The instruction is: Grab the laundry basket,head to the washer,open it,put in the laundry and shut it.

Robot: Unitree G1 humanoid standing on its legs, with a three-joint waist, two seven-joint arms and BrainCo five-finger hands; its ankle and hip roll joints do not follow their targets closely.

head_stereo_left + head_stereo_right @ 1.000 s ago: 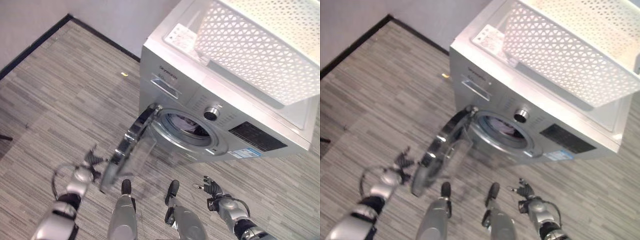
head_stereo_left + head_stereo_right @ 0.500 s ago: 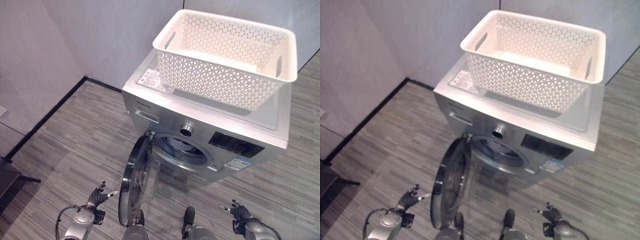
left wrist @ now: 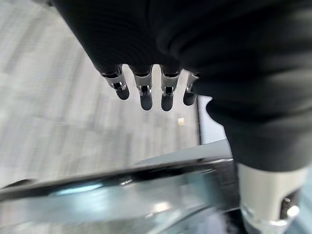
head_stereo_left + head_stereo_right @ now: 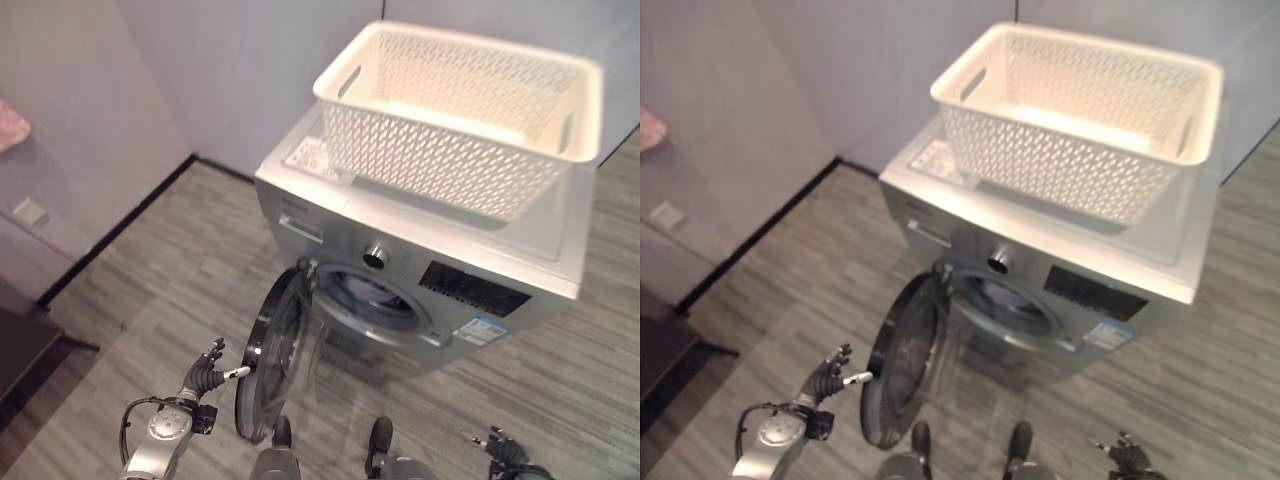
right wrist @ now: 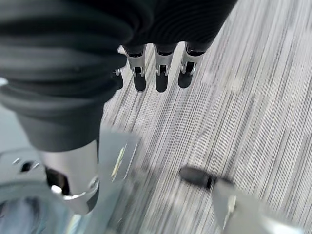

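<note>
The white lattice laundry basket [image 4: 462, 118] stands on top of the silver washer [image 4: 452, 285]. The washer's round door [image 4: 272, 354] hangs open to the left, and pale laundry [image 4: 378, 293] shows inside the drum. My left hand [image 4: 203, 375] is low at the left, open, its fingertips [image 4: 238, 372] at the door's outer rim; the left wrist view shows its straight fingers [image 3: 153, 90] above the door's chrome edge [image 3: 117, 192]. My right hand [image 4: 1124, 455] is at the lower right, open and empty, its fingers [image 5: 162, 70] over bare floor.
A grey wall with a dark skirting [image 4: 120, 230] runs along the left and back. A dark piece of furniture [image 4: 25, 350] stands at the far left, with a pink thing [image 4: 10, 125] above it. Wood-look floor [image 4: 160, 270] lies left of the washer.
The camera has tilted up and shifted, bringing the whole basket and the wall into view. My left hand has stayed by the door's rim; the door stands about as wide open as before.
</note>
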